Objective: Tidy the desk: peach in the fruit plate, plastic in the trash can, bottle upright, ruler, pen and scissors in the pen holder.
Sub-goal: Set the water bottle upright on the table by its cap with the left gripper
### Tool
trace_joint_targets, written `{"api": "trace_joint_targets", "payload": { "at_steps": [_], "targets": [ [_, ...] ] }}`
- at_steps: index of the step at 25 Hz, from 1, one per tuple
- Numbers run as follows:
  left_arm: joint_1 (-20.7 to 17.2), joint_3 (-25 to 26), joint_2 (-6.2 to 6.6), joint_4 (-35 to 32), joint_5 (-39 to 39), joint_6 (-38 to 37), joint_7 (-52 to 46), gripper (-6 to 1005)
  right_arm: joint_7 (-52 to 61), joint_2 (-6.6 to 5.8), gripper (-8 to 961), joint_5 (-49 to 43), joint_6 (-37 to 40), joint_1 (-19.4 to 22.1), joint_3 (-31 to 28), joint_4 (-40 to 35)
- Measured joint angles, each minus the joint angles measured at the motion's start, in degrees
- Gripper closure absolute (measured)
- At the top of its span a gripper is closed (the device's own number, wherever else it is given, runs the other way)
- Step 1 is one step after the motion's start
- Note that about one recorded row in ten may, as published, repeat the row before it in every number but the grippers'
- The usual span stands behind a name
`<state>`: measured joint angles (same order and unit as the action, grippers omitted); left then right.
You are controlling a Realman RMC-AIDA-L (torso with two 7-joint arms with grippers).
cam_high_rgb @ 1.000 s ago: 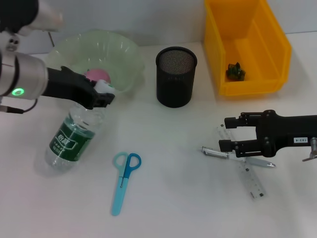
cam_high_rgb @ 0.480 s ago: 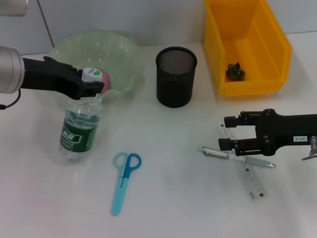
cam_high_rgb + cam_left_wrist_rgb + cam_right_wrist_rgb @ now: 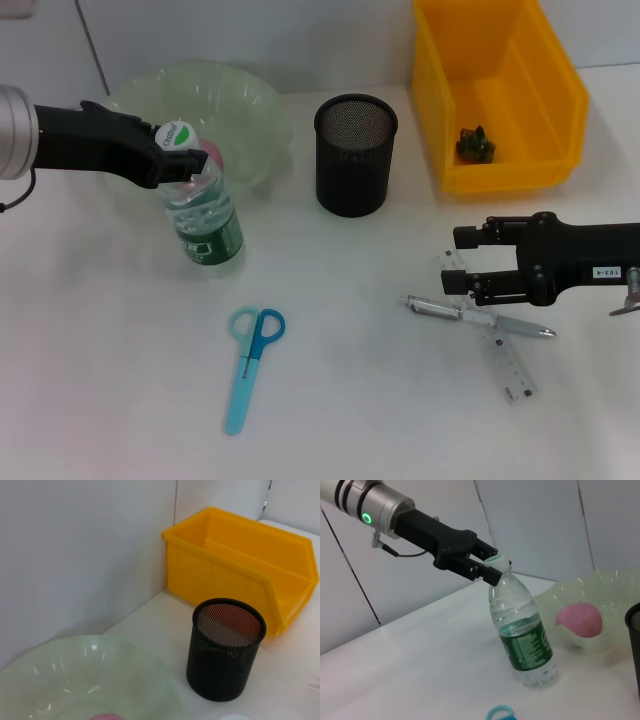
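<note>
My left gripper point(image 3: 178, 158) is shut on the capped neck of the clear bottle point(image 3: 206, 225), which stands almost upright on the table with its top leaning slightly. The right wrist view shows the same hold, with the left gripper point(image 3: 489, 568) on the bottle point(image 3: 522, 636). The pink peach point(image 3: 212, 156) lies in the green fruit plate point(image 3: 250, 105) just behind the bottle. My right gripper point(image 3: 455, 262) is open, over the ruler point(image 3: 498, 345) and the pen point(image 3: 480, 319) crossing it. Blue scissors point(image 3: 250, 362) lie flat near the front. The green plastic point(image 3: 475, 145) sits in the yellow trash can point(image 3: 560, 90).
The black mesh pen holder point(image 3: 355, 155) stands between the plate and the trash can. A white wall runs close behind them. In the left wrist view the pen holder point(image 3: 226, 647) is near, with the trash can point(image 3: 220, 565) beyond it.
My left gripper has swung the bottle from leaning far over to almost upright and carried it to the right. The right gripper has barely moved.
</note>
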<state>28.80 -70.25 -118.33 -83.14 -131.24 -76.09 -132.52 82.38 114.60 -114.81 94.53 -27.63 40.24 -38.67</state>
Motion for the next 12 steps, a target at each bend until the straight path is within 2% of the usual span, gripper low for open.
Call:
{"api": "trace_joint_targets", "payload": {
  "at_steps": [12],
  "targets": [
    [-0.1,0.2,0.00,0.7,0.2,0.0,0.9,556,0.1,0.00,232,0.0,-0.1,-0.1,0.0,0.0]
  ]
}}
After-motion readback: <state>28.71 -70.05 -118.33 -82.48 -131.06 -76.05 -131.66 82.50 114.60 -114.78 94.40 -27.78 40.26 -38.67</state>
